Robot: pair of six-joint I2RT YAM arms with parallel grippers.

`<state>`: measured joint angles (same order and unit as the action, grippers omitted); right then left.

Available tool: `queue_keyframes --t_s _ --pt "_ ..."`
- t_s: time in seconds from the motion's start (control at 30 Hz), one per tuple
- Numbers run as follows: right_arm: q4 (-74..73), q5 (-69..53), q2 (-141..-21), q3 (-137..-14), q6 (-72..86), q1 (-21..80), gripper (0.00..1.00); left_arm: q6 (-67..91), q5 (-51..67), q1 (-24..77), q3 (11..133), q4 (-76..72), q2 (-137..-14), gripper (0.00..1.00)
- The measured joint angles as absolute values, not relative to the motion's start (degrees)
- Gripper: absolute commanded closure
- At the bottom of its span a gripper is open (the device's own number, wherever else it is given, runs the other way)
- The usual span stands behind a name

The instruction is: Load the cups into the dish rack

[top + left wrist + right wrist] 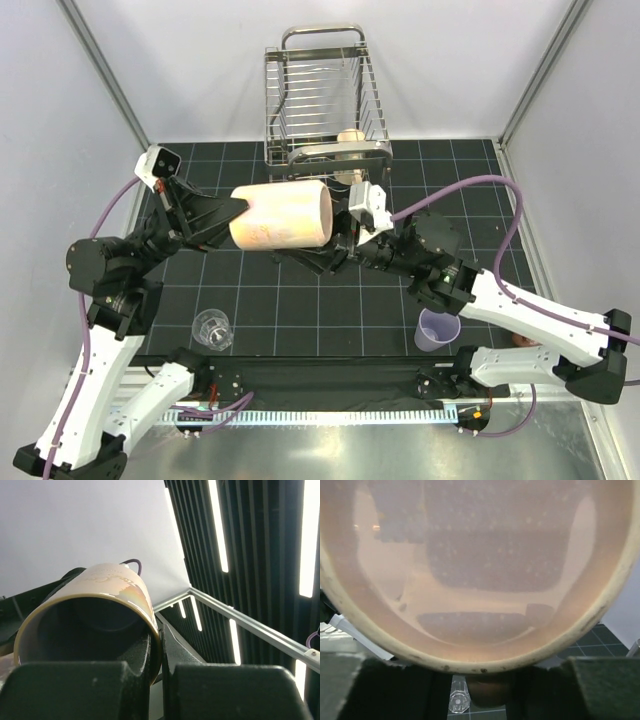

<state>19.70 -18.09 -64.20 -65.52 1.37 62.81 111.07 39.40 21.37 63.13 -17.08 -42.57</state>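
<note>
Hoisting a beige mug (280, 215) before the rack (320, 90), which holds 1 cup (350, 137); glass (213, 328) and tumbler (437, 328) sit on the mat (330, 300). Left wrist: left claw (160, 652) clamps the mug's rim. Right wrist: right claw (500, 682) partly open beneath the mug.

The raised mug (283, 215) blocks the near approach to the dish rack (320, 95).

- A pinkish-beige mug (480, 555) fills nearly the whole view, its glossy curved wall carrying blurred dark reflections.
- Its pale edge, flecked with dark specks, arcs across the lower part.
- The right end effector (490, 692) has its dark fingers (375, 690) slightly apart at the bottom.
- Between them, a small clear glass (458, 700) shows below the mug.
- The black gridded bench (607, 640) appears at lower right.
</note>
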Motion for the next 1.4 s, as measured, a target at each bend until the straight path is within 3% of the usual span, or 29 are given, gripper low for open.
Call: queue_keyframes --t_s 0.1,0.17,0.2,0.23,0.37,0.53,0.6,0.63,0.77,0.8,0.83,0.9,0.93,1.03,1.17,1.4 --pt "20.03 -18.15 -64.90 -65.52 1.72 62.76 0.76 112.20 38.46 21.34 62.57 -17.54 -42.48 1.00" --pt "20.58 -18.68 -64.84 -65.52 1.72 62.54 0.91 112.60 37.74 21.34 62.17 -18.02 -42.33 1.00" --pt "20.78 -19.25 -64.75 -65.52 2.02 62.67 0.92 112.92 37.17 21.30 61.89 -18.28 -42.17 1.00" --pt "20.78 -18.79 -64.71 -65.52 2.28 63.00 0.92 113.30 37.06 21.32 61.45 -18.83 -42.04 1.00" --pt "21.23 -19.31 -64.73 -65.47 2.87 62.87 0.66 113.67 35.75 21.34 58.76 -19.57 -40.34 0.99" --pt "22.85 -18.70 -64.73 -65.36 4.25 62.85 0.63 112.90 35.86 21.39 58.33 -19.88 -39.99 1.00" --pt "23.40 -18.52 -64.69 -65.36 4.54 62.85 0.73 112.81 35.77 21.37 58.33 -19.88 -39.99 1.00" --pt "23.68 -18.20 -64.64 -65.36 4.71 62.83 0.96 112.73 35.68 21.39 58.33 -19.88 -39.94 1.00" --pt "23.92 -18.35 -64.53 -65.34 5.17 63.13 0.96 113.10 34.50 21.39 58.30 -19.57 -39.86 0.99" --pt "24.01 -18.37 -64.53 -65.34 5.28 63.05 0.96 112.62 34.37 21.39 58.30 -19.07 -39.59 0.94" --pt "23.83 -17.96 -64.53 -65.34 5.43 63.00 0.96 111.98 34.26 21.41 58.30 -18.55 -39.53 0.74" --pt "22.96 -16.36 -64.53 -65.34 6.35 63.18 0.96 108.90 33.95 21.39 58.39 -16.80 -39.11 0.59" --pt "22.22 -15.18 -64.53 -65.32 6.59 63.16 0.96 107.44 34.00 21.43 58.48 -15.29 -38.70 0.42" --pt "20.08 -11.84 -64.12 -64.60 7.51 63.16 0.96 101.06 33.04 21.47 59.13 -8.88 -37.08 0.19" --pt "14.46 -7.42 -61.36 -62.76 7.79 63.22 0.96 93.76 31.99 21.47 59.31 -1.48 -35.33 0.12" --pt "-0.10 6.70 -51.31 -60.23 7.55 63.09 0.96 80.36 29.65 21.52 59.13 13.87 -34.74 0.14"
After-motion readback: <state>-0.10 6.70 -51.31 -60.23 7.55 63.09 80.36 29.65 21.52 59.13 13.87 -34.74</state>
